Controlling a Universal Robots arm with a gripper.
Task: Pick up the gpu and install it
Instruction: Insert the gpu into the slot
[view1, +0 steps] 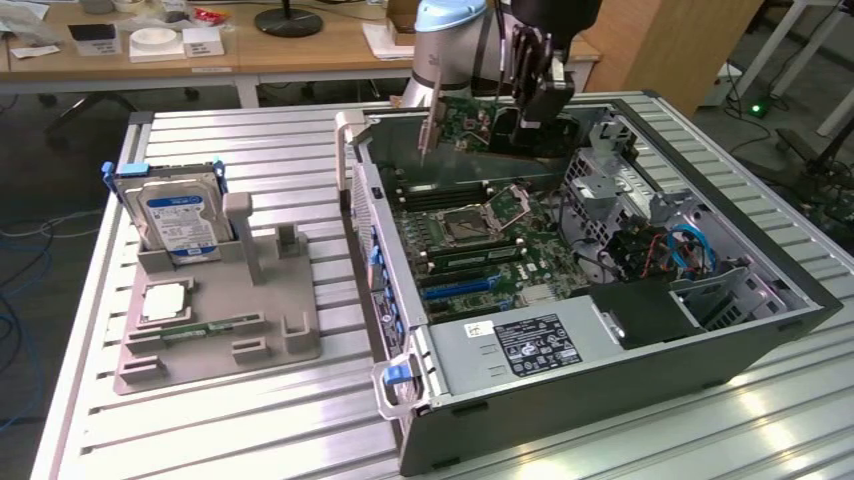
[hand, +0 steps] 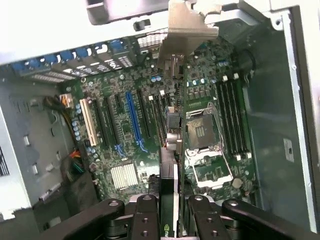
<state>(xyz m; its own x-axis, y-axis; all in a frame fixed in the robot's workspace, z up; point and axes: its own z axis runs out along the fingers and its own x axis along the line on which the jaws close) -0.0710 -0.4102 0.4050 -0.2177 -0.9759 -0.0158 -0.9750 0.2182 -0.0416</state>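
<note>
Wrist view: tool (hand: 171, 217) tight around the edge-on gpu (hand: 169, 187), above the motherboard (hand: 150, 95) inside the open case (hand: 272, 125).

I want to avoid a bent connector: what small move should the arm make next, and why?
Probably a small sideways shift toward the blue slot before lowering: the jaws grip the gpu edge-on above the motherboard, and its edge seems to line up beside the slot, nearer the CPU socket.
</note>
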